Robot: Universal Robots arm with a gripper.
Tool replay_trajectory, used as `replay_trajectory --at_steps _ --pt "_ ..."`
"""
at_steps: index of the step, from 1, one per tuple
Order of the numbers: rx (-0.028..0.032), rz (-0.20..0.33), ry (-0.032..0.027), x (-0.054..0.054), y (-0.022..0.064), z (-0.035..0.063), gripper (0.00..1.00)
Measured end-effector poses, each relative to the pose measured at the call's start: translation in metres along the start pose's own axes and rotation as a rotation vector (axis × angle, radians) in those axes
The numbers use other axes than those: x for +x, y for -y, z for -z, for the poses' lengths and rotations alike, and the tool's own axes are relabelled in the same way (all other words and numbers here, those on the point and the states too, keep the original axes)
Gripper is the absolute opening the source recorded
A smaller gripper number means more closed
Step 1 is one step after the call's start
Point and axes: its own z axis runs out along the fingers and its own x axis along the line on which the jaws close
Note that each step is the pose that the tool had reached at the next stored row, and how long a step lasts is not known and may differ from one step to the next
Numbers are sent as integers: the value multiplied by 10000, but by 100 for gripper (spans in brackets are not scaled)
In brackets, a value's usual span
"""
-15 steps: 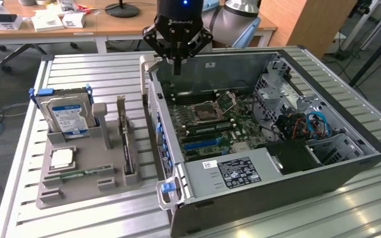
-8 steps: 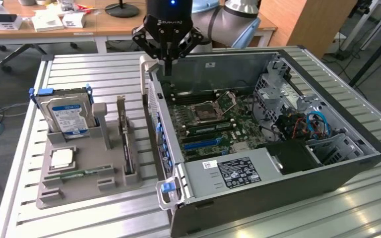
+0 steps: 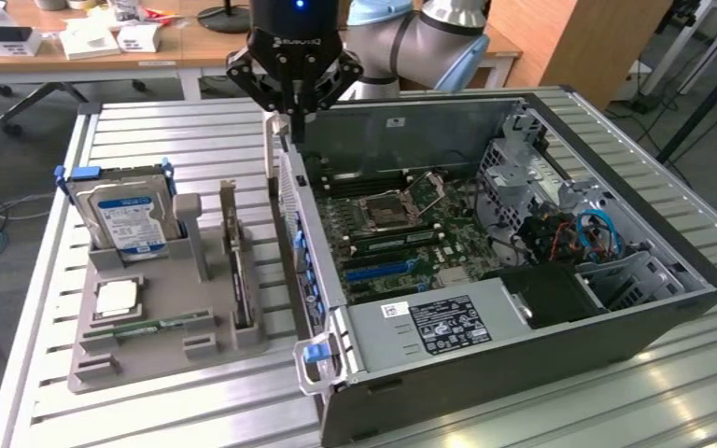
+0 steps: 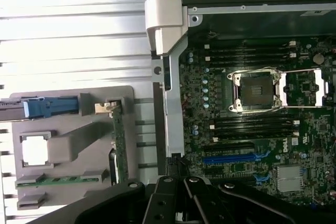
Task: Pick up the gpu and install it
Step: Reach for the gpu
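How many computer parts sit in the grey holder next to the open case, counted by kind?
hard drive: 1
processor chip: 1
memory stick: 1
gpu: 1
Total: 4

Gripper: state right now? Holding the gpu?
Gripper: closed, holding nothing; the gpu stands in the grey tray.

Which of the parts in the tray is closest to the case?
The gpu, the thin card standing on edge along the side of the tray next to the case; the hard drive, chip and memory stick sit farther away.
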Motion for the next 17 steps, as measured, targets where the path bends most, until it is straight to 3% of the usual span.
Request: replay_trajectory --at_steps 17 --pt "0 0 -1 414 7 0 10"
